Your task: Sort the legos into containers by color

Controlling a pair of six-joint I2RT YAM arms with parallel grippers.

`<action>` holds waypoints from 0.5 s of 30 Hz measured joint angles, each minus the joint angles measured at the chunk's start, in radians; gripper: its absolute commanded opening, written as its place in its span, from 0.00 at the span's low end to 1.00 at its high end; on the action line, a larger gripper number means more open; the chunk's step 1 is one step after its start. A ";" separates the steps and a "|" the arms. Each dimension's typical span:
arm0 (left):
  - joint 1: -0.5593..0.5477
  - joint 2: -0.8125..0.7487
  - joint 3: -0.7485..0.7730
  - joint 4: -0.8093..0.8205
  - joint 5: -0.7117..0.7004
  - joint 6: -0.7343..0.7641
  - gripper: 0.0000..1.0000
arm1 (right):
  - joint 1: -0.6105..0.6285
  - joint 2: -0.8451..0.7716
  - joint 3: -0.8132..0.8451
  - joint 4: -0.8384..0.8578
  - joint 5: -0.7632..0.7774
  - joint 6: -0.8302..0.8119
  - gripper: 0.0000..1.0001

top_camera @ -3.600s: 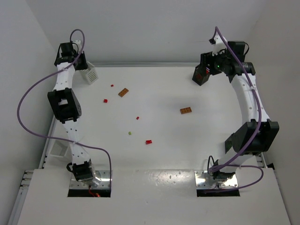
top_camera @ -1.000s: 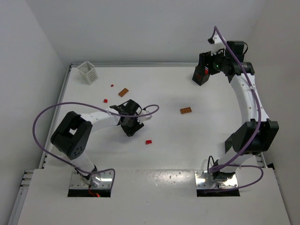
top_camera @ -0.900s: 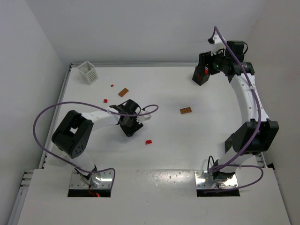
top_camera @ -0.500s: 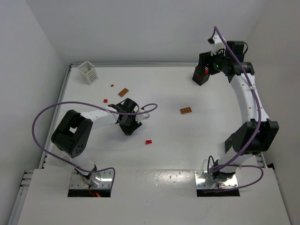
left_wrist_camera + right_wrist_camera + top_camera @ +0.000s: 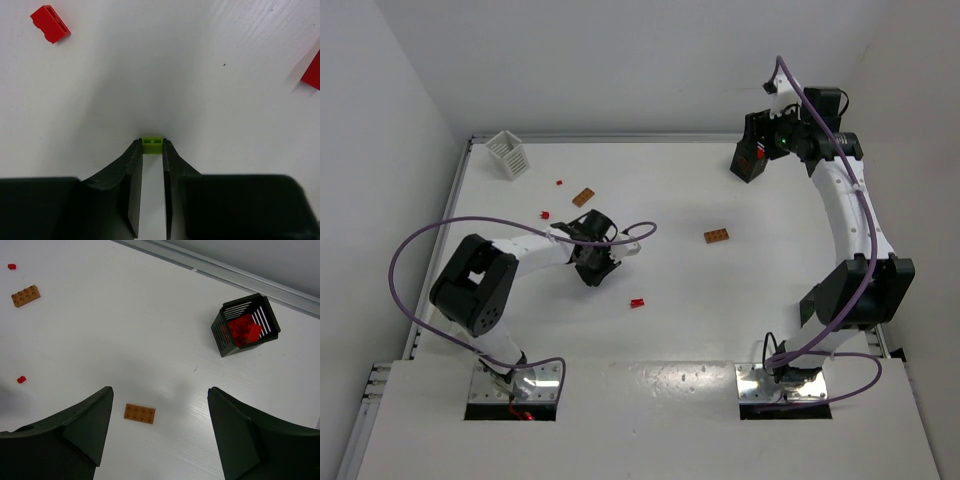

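My left gripper is low over the middle of the table. In the left wrist view its fingertips pinch a tiny yellow-green brick from both sides, right at the table surface. My right gripper hangs high at the back right, open and empty. Below it lies an orange-brown plate, which also shows in the top view. A black basket holding red bricks stands near the back rail. A white basket stands at the back left.
A second orange-brown plate lies at the back left. Small red bricks lie at the back left, left of the gripper and in front of it. The left wrist view shows a red brick and another at the right edge.
The left arm has swung from the white basket at the back left to the middle of the table. Over the last second it only shifted slightly. The right arm has not moved.
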 measured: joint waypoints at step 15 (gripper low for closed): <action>0.360 0.035 0.515 -0.061 0.059 -0.042 0.14 | 0.034 0.034 0.021 0.002 0.017 -0.019 0.77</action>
